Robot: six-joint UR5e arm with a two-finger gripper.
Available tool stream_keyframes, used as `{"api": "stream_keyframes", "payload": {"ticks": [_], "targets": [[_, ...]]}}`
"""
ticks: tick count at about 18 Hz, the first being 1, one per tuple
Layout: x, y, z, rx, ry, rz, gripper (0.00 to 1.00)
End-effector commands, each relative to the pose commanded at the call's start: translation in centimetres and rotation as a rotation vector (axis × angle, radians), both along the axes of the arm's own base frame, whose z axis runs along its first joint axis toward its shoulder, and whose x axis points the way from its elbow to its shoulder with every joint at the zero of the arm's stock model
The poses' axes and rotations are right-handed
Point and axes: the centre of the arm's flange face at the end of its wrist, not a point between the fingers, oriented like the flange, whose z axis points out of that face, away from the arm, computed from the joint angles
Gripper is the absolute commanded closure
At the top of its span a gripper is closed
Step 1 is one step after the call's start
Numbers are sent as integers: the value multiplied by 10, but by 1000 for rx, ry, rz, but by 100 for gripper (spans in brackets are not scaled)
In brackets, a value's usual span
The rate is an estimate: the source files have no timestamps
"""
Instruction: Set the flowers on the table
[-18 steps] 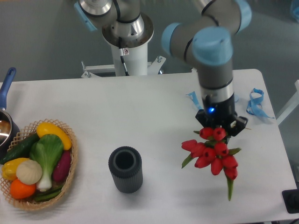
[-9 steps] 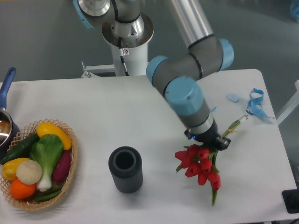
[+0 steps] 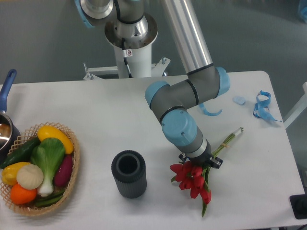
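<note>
The flowers (image 3: 193,180), a bunch of red tulips with green leaves, hang low over the front right of the white table (image 3: 124,105). Their pale stems (image 3: 229,138) slant up to the right. My gripper (image 3: 199,160) is shut on the flowers just behind the heads, its fingers mostly hidden by the wrist. The bunch lies nearly flat; whether it touches the table I cannot tell.
A dark ribbed vase (image 3: 128,173) stands upright left of the flowers. A wicker basket of vegetables (image 3: 38,167) sits at the front left, a pot (image 3: 5,122) beyond it. Blue ribbons (image 3: 262,106) lie at the back right.
The arm has swung left and lowered, carrying the flowers toward the front middle. The bunch has tipped flatter, with the stems now showing to the right.
</note>
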Motion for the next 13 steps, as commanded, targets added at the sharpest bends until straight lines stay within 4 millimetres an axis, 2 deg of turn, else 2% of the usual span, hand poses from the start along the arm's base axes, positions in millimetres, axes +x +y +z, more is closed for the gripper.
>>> {"api": "stream_keyframes", "payload": {"ticks": [1, 2, 3, 4, 9, 11, 13], "targets": [[0, 0, -1, -2, 0, 0, 43], [0, 0, -1, -2, 0, -3, 28], [-1, -1, 0, 1, 5, -2, 17], [0, -1, 9, 6, 13, -11, 0], [0, 0, 82, 112, 93, -34, 0], [-11, -4, 119, 184, 111, -27, 0], [-29, -21, 142, 262, 106, -4, 0]]}}
